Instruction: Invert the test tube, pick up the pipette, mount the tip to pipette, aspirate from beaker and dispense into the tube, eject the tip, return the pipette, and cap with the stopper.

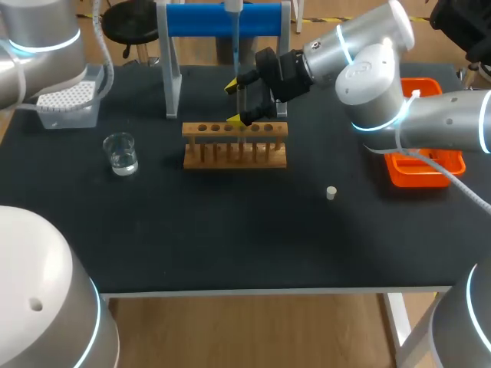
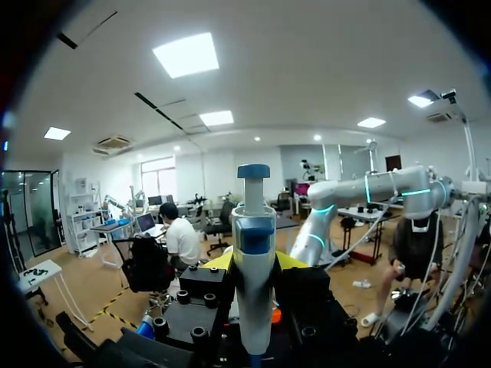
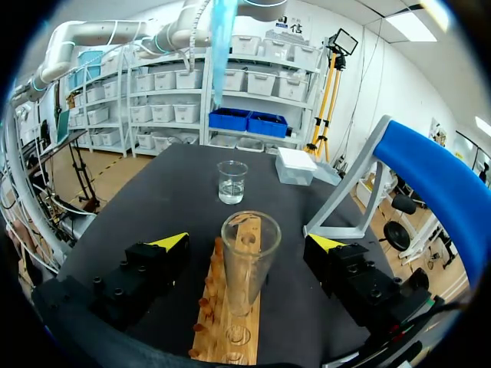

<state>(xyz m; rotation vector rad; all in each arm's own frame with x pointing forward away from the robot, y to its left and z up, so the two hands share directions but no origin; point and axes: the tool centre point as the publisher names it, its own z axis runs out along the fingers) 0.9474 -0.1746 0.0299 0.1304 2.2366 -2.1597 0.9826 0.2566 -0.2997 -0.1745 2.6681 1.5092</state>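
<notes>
A clear test tube [image 3: 249,264] stands upright, mouth up, in the wooden rack [image 1: 235,146], near its middle. My right gripper [image 1: 236,103] hangs open over the rack with the tube between its fingers; in the right wrist view both yellow tips stand clear of the glass. My left gripper [image 2: 255,261] is shut on the white and blue pipette [image 2: 254,253], held upright. In the head view the pipette's shaft [image 1: 235,38] hangs down in front of the blue stand, above the rack. A small white stopper [image 1: 331,192] lies on the mat to the right of the rack.
A glass beaker [image 1: 121,153] with clear liquid stands left of the rack. A tip box [image 1: 69,103] sits at the back left. The blue pipette stand [image 1: 222,19] is behind the rack. An orange tray [image 1: 426,165] lies at the right under my right arm.
</notes>
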